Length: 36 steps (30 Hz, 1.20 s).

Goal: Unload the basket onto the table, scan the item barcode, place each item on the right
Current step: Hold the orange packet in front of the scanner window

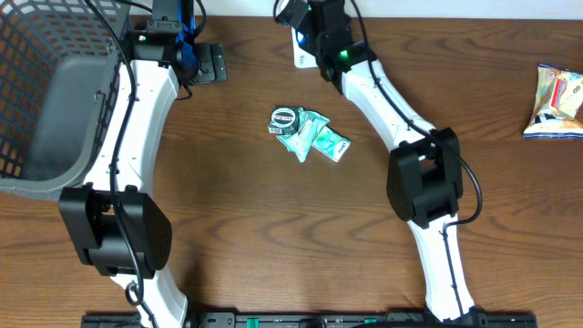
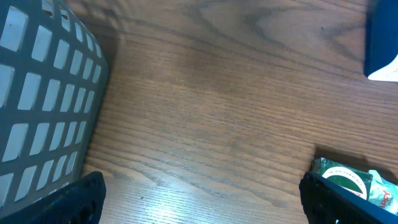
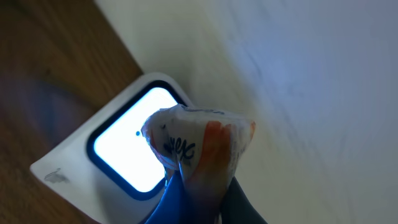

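Right gripper (image 3: 202, 202) is clamped on the snack packet (image 3: 205, 143) at upper centre of the overhead frame, right in front of the scanner's (image 3: 124, 155) lit window. Left gripper (image 2: 199, 208) has jaws wide and holds nothing, over the table (image 2: 217, 93) beside the basket (image 2: 37, 93).

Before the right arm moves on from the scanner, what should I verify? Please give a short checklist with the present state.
1. The right gripper is shut on the packet: ok.
2. The packet is held in front of the lit scanner: ok.
3. The barcode faces the scanner: cannot tell.
4. The left gripper is open and holds nothing: ok.
5. The green packets lie apart from both arms: ok.
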Each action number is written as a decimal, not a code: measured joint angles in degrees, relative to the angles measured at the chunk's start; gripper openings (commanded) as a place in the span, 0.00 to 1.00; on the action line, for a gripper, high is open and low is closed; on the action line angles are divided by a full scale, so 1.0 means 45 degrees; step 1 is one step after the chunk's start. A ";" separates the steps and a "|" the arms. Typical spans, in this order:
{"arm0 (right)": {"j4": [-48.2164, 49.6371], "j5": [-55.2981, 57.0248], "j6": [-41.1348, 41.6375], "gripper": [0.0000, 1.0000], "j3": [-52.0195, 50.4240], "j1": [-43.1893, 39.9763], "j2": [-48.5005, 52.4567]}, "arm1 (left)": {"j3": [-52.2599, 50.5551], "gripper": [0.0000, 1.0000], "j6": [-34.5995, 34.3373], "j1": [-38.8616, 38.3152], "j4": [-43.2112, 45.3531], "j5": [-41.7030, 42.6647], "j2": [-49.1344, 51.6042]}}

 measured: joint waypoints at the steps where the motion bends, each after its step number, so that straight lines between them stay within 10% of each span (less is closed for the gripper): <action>1: -0.0010 0.0010 -0.0238 0.01 0.0000 0.0049 0.0024 | 0.0000 0.98 0.0000 0.0000 0.0000 0.0005 0.0000; 36: 0.2084 0.0840 -0.3118 0.01 0.0005 -0.0087 0.1166 | 0.0000 0.98 0.0000 0.0000 0.0000 0.0005 0.0000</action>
